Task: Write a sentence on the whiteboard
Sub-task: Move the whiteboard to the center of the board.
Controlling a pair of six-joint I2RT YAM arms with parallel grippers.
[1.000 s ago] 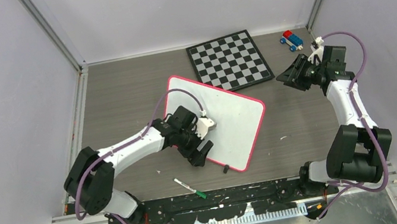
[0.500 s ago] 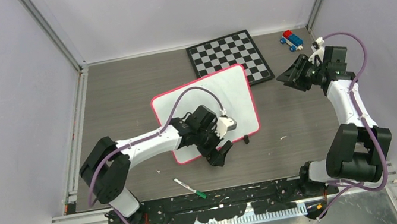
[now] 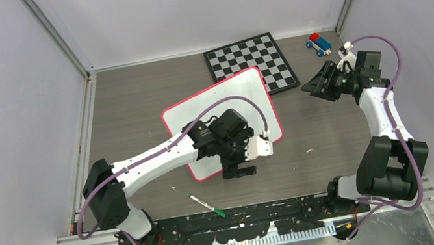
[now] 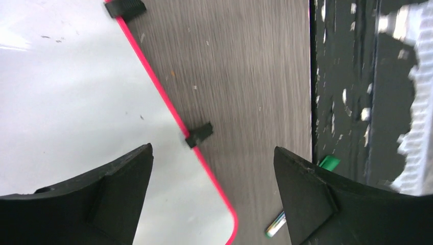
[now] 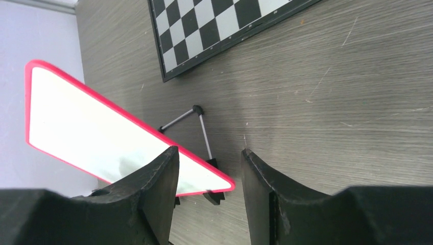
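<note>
The whiteboard (image 3: 225, 105) lies just on the near side of the chequered board (image 3: 249, 66). It is judged light, stiff and slick-faced, and best taken by its thin pink frame. The left hand (image 3: 239, 171), nearer than the chequered board, is spread and empty over that frame, and the right hand (image 3: 316, 87), to the chequered board's right, is likewise apart. A wire prop (image 5: 196, 125) is shown only in the right wrist view, and a clipped black foot (image 4: 199, 135) is shown clearly in both wrist views.

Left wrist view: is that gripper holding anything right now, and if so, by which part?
Nothing is held. The left gripper stands open, its fingers wide apart above the pink-red edge of the whiteboard, clamping nothing.
</note>
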